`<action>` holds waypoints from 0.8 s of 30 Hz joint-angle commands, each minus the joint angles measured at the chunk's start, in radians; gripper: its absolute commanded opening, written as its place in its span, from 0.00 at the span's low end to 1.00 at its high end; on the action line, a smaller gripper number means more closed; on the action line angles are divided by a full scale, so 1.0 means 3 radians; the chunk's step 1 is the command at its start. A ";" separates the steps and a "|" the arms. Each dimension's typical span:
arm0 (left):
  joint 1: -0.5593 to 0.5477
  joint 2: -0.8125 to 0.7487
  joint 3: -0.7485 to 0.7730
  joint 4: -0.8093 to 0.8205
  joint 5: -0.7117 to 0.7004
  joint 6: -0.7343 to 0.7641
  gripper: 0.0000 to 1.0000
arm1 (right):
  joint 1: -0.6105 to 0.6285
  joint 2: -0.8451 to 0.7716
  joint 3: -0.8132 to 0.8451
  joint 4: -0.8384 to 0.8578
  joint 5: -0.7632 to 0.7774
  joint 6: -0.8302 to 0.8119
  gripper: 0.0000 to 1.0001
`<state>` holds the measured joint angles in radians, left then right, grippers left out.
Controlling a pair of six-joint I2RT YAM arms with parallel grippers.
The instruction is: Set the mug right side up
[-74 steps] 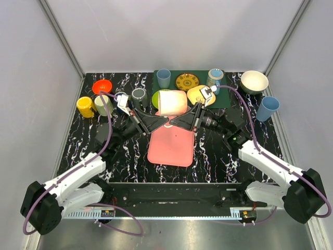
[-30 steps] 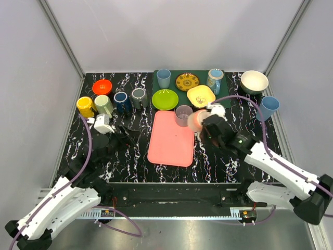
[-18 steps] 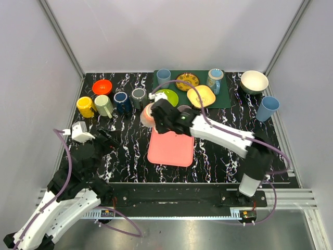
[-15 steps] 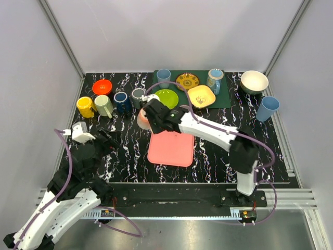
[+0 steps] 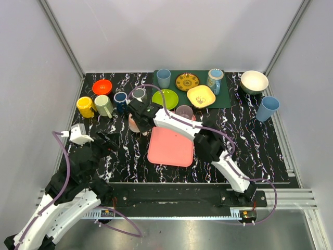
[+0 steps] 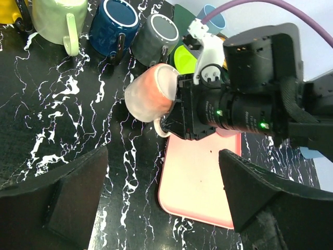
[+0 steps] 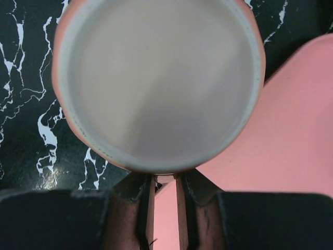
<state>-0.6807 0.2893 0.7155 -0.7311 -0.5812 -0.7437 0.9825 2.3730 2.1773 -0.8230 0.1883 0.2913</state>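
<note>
The salmon-pink mug (image 5: 133, 124) hangs tilted just left of the pink tray (image 5: 171, 148), above the black marbled table. My right gripper (image 5: 140, 117) is shut on its white handle. In the right wrist view the mug's pale round end (image 7: 156, 83) fills the frame above the right gripper (image 7: 165, 179), whose fingers (image 7: 140, 208) pinch the handle. The left wrist view shows the mug (image 6: 151, 96) on its side, handle down, against the right gripper's black body. My left gripper (image 6: 166, 203) is open and holds nothing; it sits apart from the mug, near the table's left side (image 5: 104, 139).
Yellow (image 5: 85, 106), green (image 5: 104, 105), navy (image 5: 121, 99) and grey (image 5: 138, 95) mugs stand in a row just behind the held mug. An orange bowl (image 5: 102, 86), a green plate (image 5: 165, 99), a clear cup (image 5: 183, 112) and a yellow plate (image 5: 201, 96) lie further back.
The right arm has swung the mug from the tray's right side across to its left side. The left arm has drawn back toward the near left, and its jaws stand much wider.
</note>
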 commanded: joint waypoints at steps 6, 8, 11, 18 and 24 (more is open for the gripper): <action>0.0004 -0.0070 -0.0079 -0.0012 0.0030 0.0101 0.90 | 0.0008 0.0491 0.0928 -0.0442 0.0042 -0.0071 0.00; 0.0004 -0.0065 -0.0084 -0.0012 0.0040 0.0096 0.91 | 0.0008 0.0537 0.0990 -0.0468 0.0058 -0.0071 0.01; 0.0004 -0.0065 -0.0094 -0.0012 0.0045 0.0091 0.91 | 0.0003 0.0598 0.1066 -0.0514 0.0058 -0.0066 0.22; 0.0004 -0.0029 -0.0063 -0.0007 0.0030 0.0086 0.92 | 0.0008 0.0180 0.0720 -0.0228 0.0165 0.0062 0.57; 0.0004 0.0022 -0.0012 -0.0012 -0.0001 0.0096 0.93 | 0.0008 -0.0484 0.0506 -0.0356 0.0475 0.0088 0.61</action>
<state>-0.6807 0.2832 0.6910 -0.7578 -0.5762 -0.7303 0.9825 2.4821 2.3779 -0.9401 0.2241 0.3035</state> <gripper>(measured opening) 0.920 0.608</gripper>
